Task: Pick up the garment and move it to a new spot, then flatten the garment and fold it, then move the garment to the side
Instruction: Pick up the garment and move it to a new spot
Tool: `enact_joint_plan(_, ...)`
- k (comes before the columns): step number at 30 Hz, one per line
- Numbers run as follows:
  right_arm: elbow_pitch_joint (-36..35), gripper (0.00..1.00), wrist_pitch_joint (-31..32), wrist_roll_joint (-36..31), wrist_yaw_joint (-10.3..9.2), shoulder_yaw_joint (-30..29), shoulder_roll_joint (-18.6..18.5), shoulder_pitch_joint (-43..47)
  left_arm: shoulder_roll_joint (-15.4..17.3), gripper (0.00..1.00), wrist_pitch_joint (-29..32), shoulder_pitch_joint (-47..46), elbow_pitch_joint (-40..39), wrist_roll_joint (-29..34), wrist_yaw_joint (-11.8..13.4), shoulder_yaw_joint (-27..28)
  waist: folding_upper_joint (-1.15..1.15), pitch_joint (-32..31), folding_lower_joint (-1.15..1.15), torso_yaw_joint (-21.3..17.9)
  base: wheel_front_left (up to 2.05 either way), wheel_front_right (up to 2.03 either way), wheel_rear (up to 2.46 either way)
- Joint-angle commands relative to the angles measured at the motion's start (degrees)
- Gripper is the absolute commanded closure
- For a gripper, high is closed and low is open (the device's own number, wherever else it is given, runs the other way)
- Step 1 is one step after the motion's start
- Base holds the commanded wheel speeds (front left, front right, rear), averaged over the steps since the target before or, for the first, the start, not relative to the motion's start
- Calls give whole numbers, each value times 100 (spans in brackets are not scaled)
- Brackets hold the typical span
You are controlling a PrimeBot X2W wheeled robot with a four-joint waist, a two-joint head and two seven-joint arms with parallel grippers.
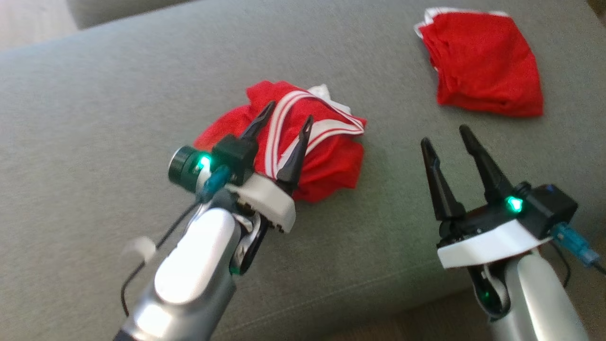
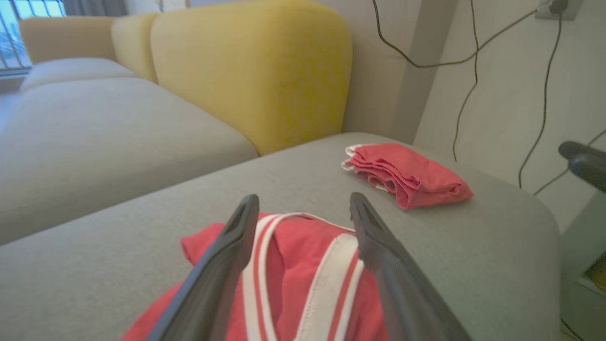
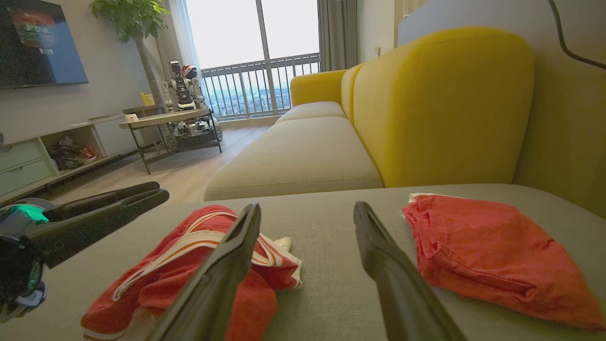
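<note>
Grey sofa seat (image 1: pixel 118 94), yellow backrest (image 3: pixel 440 104) behind.
Item one: crumpled red garment (image 1: pixel 331 166) with white striped bands, lying in a heap near the seat's middle.
Item two: folded red cloth (image 1: pixel 487 66), white-edged, well apart toward the far right corner.
Left gripper (image 1: pixel 290 111): fingers spread, poised over the heap, striped bands showing between them.
Right gripper (image 1: pixel 444 134): fingers spread, holding nothing, over bare seat between the two items.
</note>
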Motion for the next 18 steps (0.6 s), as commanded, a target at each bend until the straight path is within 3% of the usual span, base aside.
enact_joint_plan(1, -139, 0, -37, -4, -2, 156, 20, 34, 62, 0, -127, 71, -299, 67, 133, 199, 0, -316, 0, 290, 0, 0, 0)
enact_joint_plan(9, 37, 0, -37, -15, -2, 121, 20, 398, 496, 0, -407, 1577, -1699, 124, 899, 816, 0, -1006, 0, 858, 0, 0, 0)
enact_joint_plan(18, 8, 0, -37, -21, -2, -78, 20, 781, 745, 0, -412, 2882, -2862, 654, 1338, 1393, 0, -1381, 0, 1220, 0, 0, 0)
